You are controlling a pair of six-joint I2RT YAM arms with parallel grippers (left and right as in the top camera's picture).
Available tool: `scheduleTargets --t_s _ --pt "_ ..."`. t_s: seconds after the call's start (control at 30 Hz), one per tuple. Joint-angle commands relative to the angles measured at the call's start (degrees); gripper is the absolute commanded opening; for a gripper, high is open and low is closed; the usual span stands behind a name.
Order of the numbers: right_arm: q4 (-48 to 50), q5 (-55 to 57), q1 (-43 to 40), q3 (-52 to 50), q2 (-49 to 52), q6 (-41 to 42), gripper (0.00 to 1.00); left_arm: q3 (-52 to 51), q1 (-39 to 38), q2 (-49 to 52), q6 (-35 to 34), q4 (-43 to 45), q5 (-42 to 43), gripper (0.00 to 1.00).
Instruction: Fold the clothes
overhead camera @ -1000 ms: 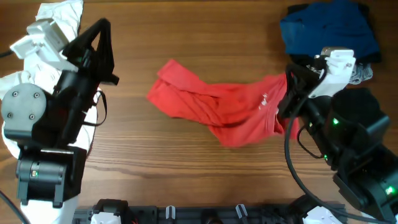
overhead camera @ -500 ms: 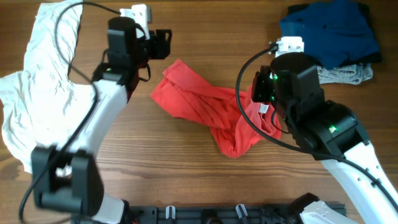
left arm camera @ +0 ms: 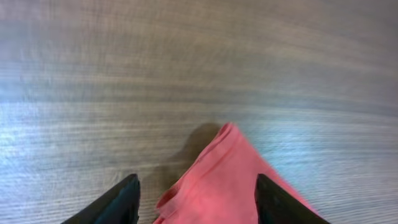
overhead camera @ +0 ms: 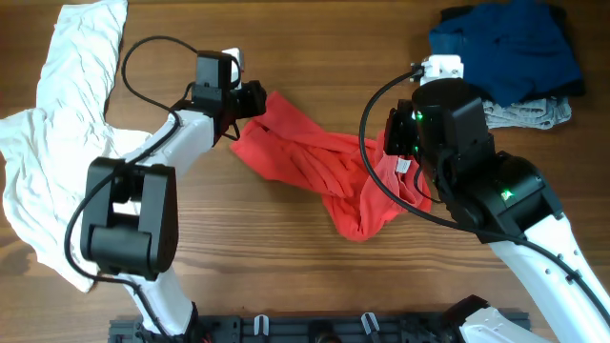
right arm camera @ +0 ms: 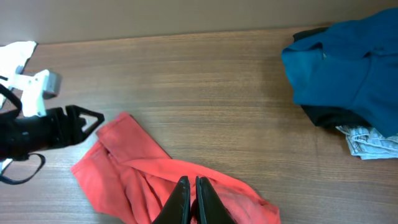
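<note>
The red T-shirt (overhead camera: 305,162) lies crumpled in the middle of the wooden table. My left gripper (overhead camera: 255,98) is at its upper-left corner. In the left wrist view this gripper (left arm camera: 199,202) is open, its dark fingers either side of the red cloth (left arm camera: 230,180) and not pressing it. In the overhead view my right gripper is hidden under its arm, over the shirt's right part. The right wrist view shows it (right arm camera: 191,186) shut, with a ridge of the red T-shirt (right arm camera: 124,168) gathered at its tips. My left gripper (right arm camera: 93,118) also shows there.
A large white shirt (overhead camera: 67,105) is spread along the left edge, partly under the left arm. A dark blue garment (overhead camera: 505,48) with a grey piece (overhead camera: 534,112) beside it lies at the back right; both appear in the right wrist view (right arm camera: 348,62).
My left arm swung from the white shirt to the red T-shirt's upper-left corner and its gripper opened. My right arm drew the shirt's right end leftward, bunching it.
</note>
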Motion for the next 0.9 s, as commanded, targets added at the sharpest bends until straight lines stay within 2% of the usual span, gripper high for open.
scheduleTargets --t_s 0.0,0.2,0.47,0.57,0.67,0.87 --pt "0.52 1.2 -0.17 0.7 0.28 0.83 0.04 0.04 -0.15 3.45 -0.13 -0.11 -1.03 0.59" --pt "0.81 1.22 -0.17 0.7 0.28 0.83 0.04 0.04 -0.15 5.53 -0.13 0.63 -0.92 0.48" --pt "0.81 1.25 -0.17 0.7 0.28 0.83 0.04 0.04 -0.15 5.51 -0.2 1.2 -0.5 0.04" --pt "0.81 1.25 -0.17 0.7 0.28 0.83 0.04 0.04 0.02 4.52 -1.29 1.2 -0.52 0.04" --pt "0.87 1.68 -0.2 0.7 0.26 0.81 0.04 0.04 1.14 -0.96 -1.46 0.17 -0.59 0.04" --pt "3.37 1.75 -1.68 0.72 -0.26 0.63 0.04 0.04 5.86 -22.8 -2.97 -6.12 -3.54 0.04"
